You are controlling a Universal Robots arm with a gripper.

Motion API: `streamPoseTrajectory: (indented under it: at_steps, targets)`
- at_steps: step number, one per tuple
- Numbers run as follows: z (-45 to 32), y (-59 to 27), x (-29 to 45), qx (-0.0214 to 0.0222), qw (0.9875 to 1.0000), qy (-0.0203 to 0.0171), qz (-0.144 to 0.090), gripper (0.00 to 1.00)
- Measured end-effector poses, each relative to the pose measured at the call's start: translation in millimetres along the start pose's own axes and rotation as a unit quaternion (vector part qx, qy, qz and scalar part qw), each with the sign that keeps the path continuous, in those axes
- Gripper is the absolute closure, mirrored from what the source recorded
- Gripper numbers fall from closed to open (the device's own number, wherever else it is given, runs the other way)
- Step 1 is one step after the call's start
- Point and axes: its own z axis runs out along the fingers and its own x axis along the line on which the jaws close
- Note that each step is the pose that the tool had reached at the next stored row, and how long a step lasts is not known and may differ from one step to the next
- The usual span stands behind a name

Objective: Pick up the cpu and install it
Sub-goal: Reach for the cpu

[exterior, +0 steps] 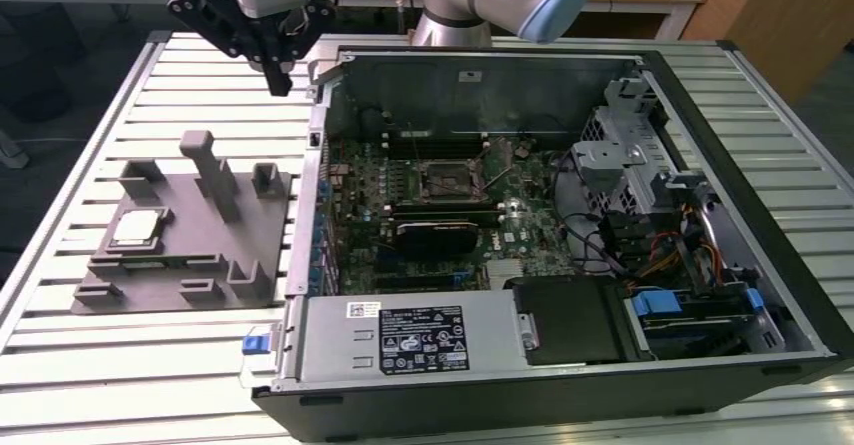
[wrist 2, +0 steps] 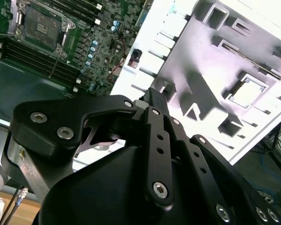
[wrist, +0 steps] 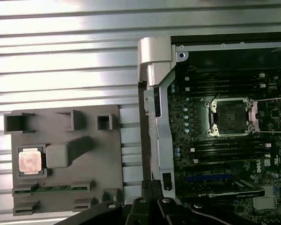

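My gripper (exterior: 279, 81) hangs above the slatted table (exterior: 80, 365), by the far corner of the computer case (exterior: 747, 115) — fingers pinched together, gripping nothing. The cpu (exterior: 138, 227) lies flat in its recess on the grey fixture tray (exterior: 154, 293), at the tray's edge on the exterior view's left — well apart from me, untouched.

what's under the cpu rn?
The cpu lies flat in a pocket of the tray, which rests on the table. The chip covers the pocket floor beneath it, so that part can't be seen.
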Motion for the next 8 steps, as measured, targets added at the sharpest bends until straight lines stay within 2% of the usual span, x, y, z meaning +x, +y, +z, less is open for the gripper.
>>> streamPoseTrajectory:
  at_steps: [8]
  targets:
    - [-0.3, -0.9, 11.6, 0.0000, 1.0000, 0.0000, 0.000, 0.89]
